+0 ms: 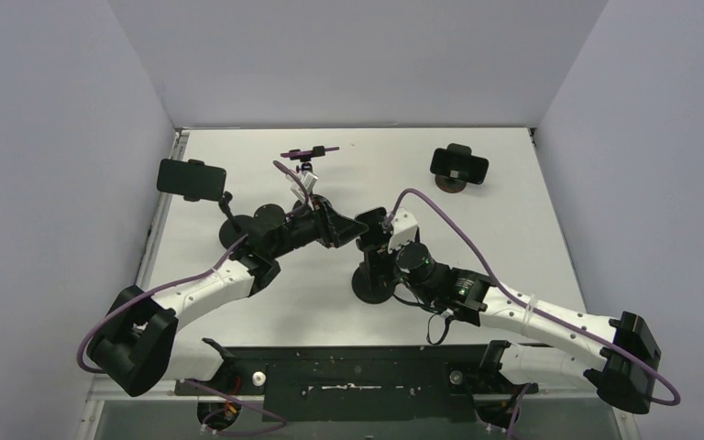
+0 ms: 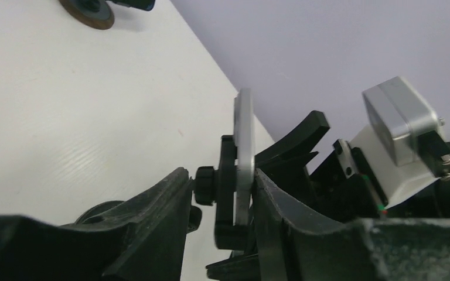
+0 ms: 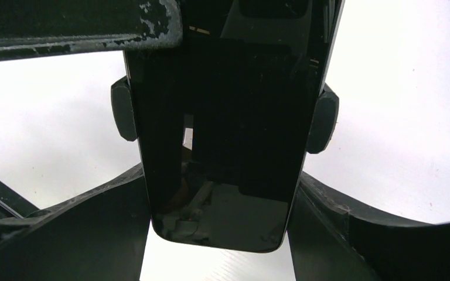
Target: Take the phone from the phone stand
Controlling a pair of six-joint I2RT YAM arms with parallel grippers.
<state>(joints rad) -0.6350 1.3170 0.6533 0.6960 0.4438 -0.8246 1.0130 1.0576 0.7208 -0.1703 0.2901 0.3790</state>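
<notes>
Right pincer (image 3: 221, 172) presses its two black fingers against the long edges of the glossy black slab phone (image 3: 228, 117), gripping it at centre frame. The phone sits clamped in the black clamp-armed phone stand (image 3: 123, 109). Left pincer (image 2: 220, 174) straddles the phone's face and the cradle's back; whether it squeezes, I cannot tell. The likely trouble is that the stand's arms hold tight, so a pull drags or tips the stand, or the slick glass slips free.

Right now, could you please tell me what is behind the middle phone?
Behind the phone, the left wrist view shows the stand's black cradle and its knob. From the front, the screen covers the cradle; only two side grips show.
</notes>
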